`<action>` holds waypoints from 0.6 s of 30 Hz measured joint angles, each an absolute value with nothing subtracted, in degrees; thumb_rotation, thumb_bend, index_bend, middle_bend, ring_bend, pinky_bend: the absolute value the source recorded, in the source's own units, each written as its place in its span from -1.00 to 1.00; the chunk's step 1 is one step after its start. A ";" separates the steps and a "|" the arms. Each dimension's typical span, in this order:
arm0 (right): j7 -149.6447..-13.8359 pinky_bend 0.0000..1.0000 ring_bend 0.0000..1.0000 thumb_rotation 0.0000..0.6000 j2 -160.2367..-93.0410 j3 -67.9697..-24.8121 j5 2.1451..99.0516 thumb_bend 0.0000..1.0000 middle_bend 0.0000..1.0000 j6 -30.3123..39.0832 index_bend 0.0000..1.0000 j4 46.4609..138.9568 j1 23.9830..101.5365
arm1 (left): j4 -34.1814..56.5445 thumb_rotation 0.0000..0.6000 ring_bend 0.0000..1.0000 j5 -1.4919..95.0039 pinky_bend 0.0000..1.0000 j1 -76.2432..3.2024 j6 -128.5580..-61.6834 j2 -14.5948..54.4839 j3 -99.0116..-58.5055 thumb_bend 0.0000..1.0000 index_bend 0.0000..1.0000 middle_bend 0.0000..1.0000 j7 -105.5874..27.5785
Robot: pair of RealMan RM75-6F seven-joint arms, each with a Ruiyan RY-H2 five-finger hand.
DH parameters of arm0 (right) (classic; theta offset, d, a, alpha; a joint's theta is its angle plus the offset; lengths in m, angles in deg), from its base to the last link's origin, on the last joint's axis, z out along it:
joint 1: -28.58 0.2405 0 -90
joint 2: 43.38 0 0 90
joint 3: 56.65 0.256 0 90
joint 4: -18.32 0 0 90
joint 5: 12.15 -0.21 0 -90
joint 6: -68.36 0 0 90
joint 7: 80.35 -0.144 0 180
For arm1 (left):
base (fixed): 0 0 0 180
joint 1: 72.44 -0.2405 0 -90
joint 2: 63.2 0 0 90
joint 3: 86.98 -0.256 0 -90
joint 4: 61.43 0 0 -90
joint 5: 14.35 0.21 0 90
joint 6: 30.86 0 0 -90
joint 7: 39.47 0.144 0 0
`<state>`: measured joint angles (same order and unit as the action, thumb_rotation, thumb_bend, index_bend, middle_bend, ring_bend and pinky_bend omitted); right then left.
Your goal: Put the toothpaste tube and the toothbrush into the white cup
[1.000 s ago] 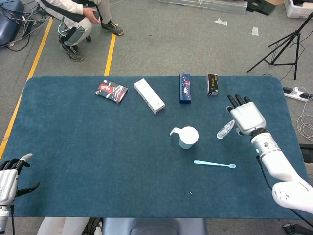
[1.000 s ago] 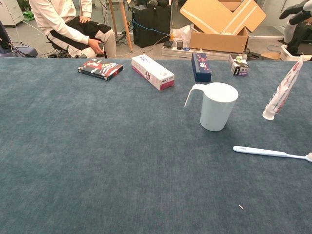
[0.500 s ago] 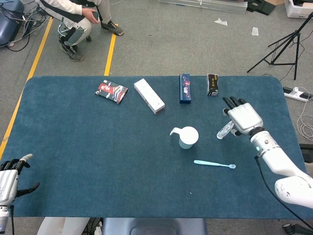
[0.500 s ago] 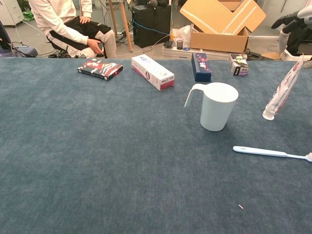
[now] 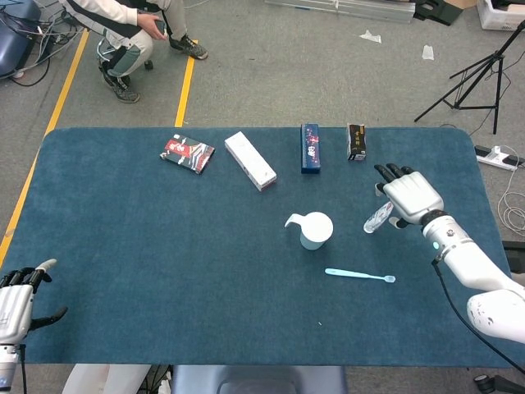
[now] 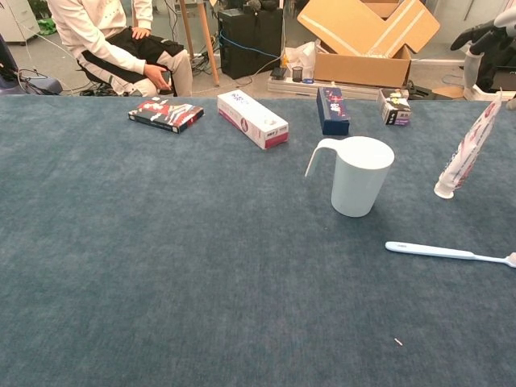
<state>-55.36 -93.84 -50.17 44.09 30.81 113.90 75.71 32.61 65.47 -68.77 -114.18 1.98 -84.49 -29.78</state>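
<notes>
Fingers (image 5: 390,171) of right hand (image 5: 408,197) spread over top of striped, upright toothpaste tube (image 6: 470,151), holding nothing; hand has dropped slightly w/ tube unmoved, so grasp looks imminent. Pale blue plastic toothbrush (image 6: 447,253) lies flat near white handled cup (image 6: 359,174). Left hand (image 5: 15,306) idle, fingers released, at table edge.

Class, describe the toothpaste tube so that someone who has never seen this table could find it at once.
Start at the white cup near the middle of the blue table. Look to its right: the toothpaste tube stands cap-down, leaning, beneath the right hand. Unlike the toothbrush lying flat nearby, it stands nearly upright.
</notes>
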 measured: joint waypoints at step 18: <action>-80.11 -0.64 -1.00 1.00 -92.10 -49.02 68.08 -0.69 -0.89 35.59 -0.25 106.37 75.58 | 25.85 1.00 -0.51 58.45 -0.54 -68.08 -111.36 5.41 -82.56 -1.00 -0.62 -0.19 -26.13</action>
<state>-80.11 -92.10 -49.02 68.08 35.59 106.37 75.58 25.85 58.45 -68.08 -111.36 5.41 -82.56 -26.13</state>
